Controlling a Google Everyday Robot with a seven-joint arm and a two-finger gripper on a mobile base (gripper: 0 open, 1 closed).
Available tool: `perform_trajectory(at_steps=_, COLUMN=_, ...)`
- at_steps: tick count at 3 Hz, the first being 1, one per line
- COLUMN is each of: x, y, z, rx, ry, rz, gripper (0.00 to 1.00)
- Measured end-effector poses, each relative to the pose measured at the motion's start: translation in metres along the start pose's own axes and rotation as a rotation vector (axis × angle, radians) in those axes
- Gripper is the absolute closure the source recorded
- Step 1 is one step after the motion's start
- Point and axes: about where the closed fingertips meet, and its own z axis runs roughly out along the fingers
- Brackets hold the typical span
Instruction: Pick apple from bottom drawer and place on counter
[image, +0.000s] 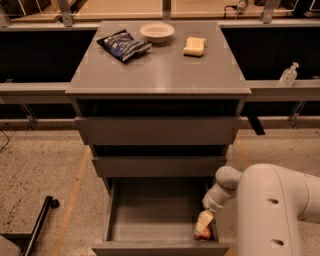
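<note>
Your claw (204, 223) hangs low inside the open bottom drawer (150, 210), right on top of the apple (204, 234) in its front right corner. Spread or pinching, I can't tell. The chip bag (123, 44), bowl (157, 32) and sponge (194, 46) line the counter's (160, 75) far edge, so aim for the near edge.

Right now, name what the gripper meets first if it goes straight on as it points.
Likely the apple, in the front right corner of the bottom drawer, just below the downward-pointing gripper; depth is unclear.
</note>
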Motion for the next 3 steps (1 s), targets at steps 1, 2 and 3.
perform_trajectory(at_steps=1, x=0.007, y=-0.007, z=0.028, rx=-0.025, ry=0.047, rz=0.023, gripper=0.0)
perform_trajectory(at_steps=2, x=0.009, y=-0.008, z=0.035, rx=-0.031, ry=0.054, rz=0.027, gripper=0.0)
perform_trajectory(at_steps=3, x=0.012, y=-0.009, z=0.039, rx=-0.02, ry=0.087, rz=0.037, gripper=0.0)
